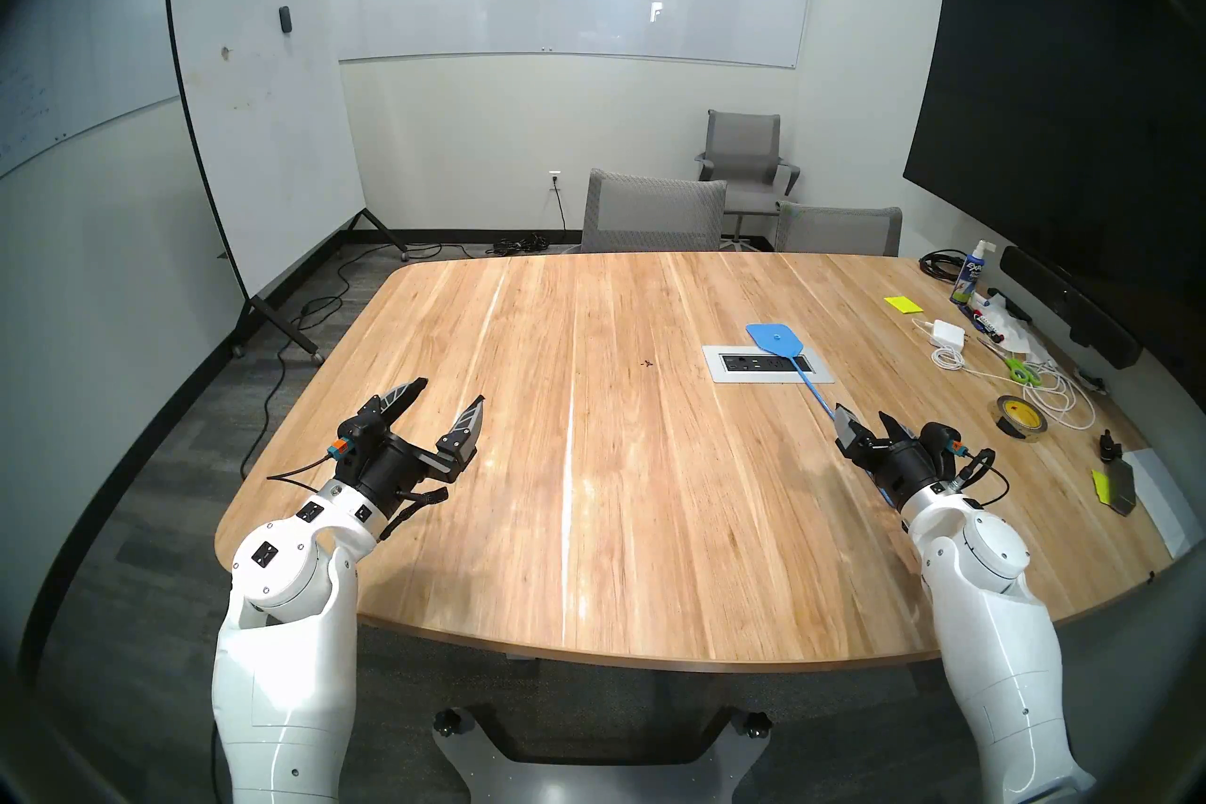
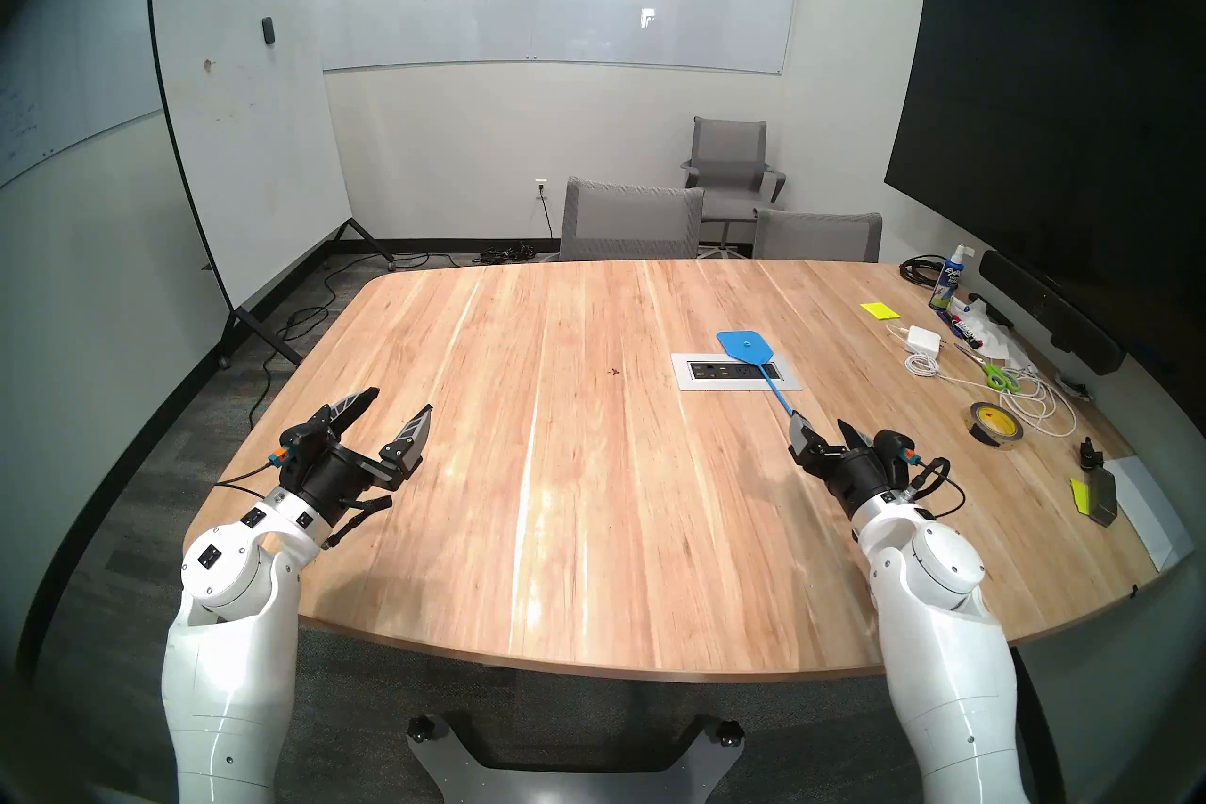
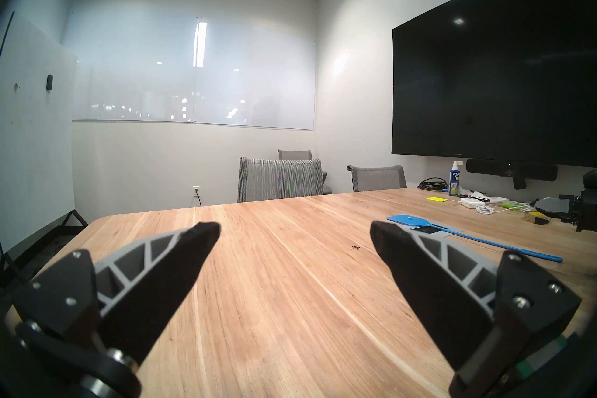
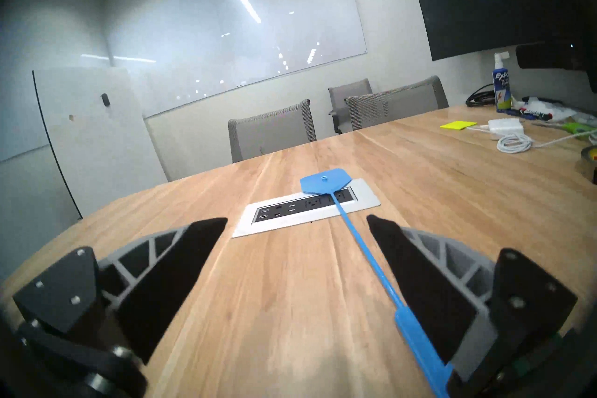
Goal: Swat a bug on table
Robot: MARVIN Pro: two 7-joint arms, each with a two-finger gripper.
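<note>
Wooden table (image 1: 587,489) w/ "EXPO" spray bottle (image 1: 967,279); left gripper (image 1: 438,408) & right gripper (image 1: 865,423) both wide, empty.

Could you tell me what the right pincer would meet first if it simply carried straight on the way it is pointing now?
Probably the blue fly swatter: its handle already runs between the open right pincer fingers, its head lying ahead on the outlet panel.

A: Both arms (image 1: 287,620) wear glossy white shells with small black square markings.

B: And the wrists are black, each carrying an orange-teal connector (image 1: 339,446) and black cable; 2 grey-ribbed, black-padded fingers (image 3: 155,277) with silver screws.
</note>
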